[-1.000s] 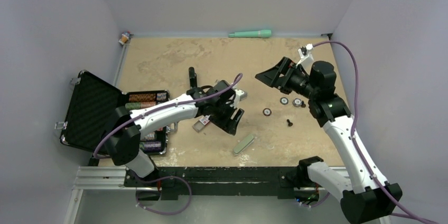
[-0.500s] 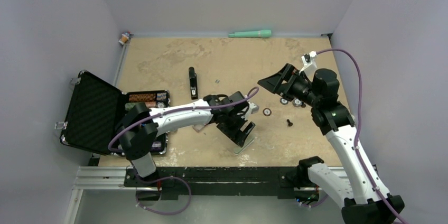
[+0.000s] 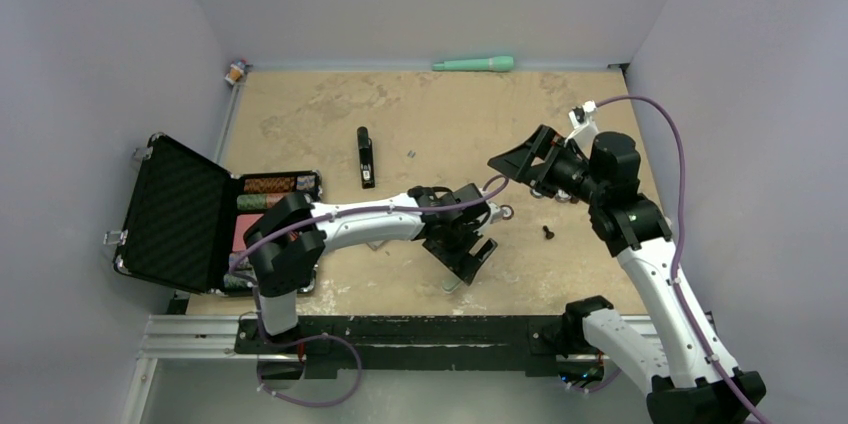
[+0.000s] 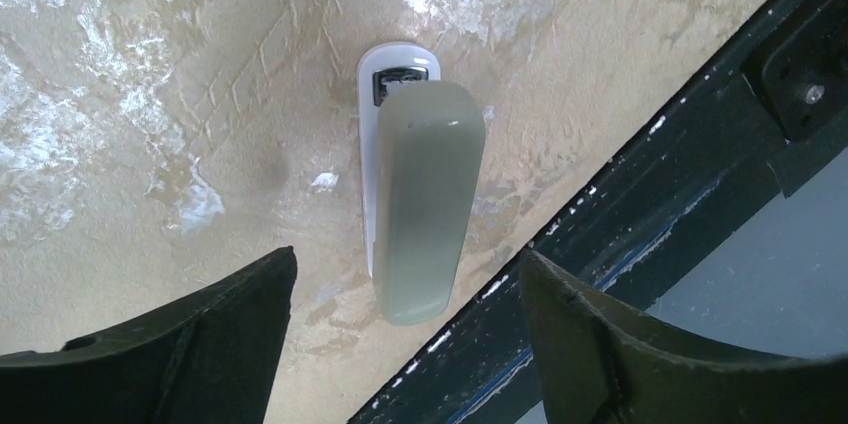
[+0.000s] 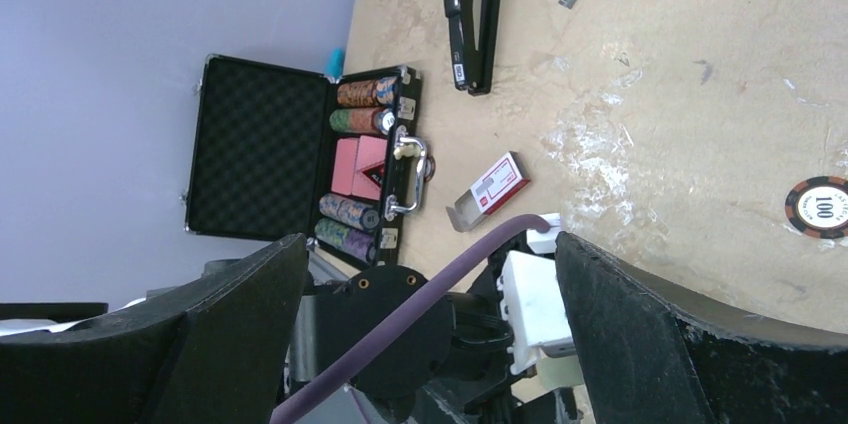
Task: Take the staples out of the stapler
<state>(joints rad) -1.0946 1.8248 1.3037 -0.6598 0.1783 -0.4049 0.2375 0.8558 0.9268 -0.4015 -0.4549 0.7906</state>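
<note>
Black stapler lies alone on the table, left of the centre, with its long axis running from near to far. My left gripper [image 3: 474, 256] hangs spread wide above the pale green stapler [image 4: 425, 194] at the near edge, so the black stapler is farther in and to its left. My right gripper [image 3: 510, 159] is spread too and holds nothing, well to the black stapler's right. Both seem about equally distant, but I judge the left arm better placed, since the black stapler lies on its side.
</note>
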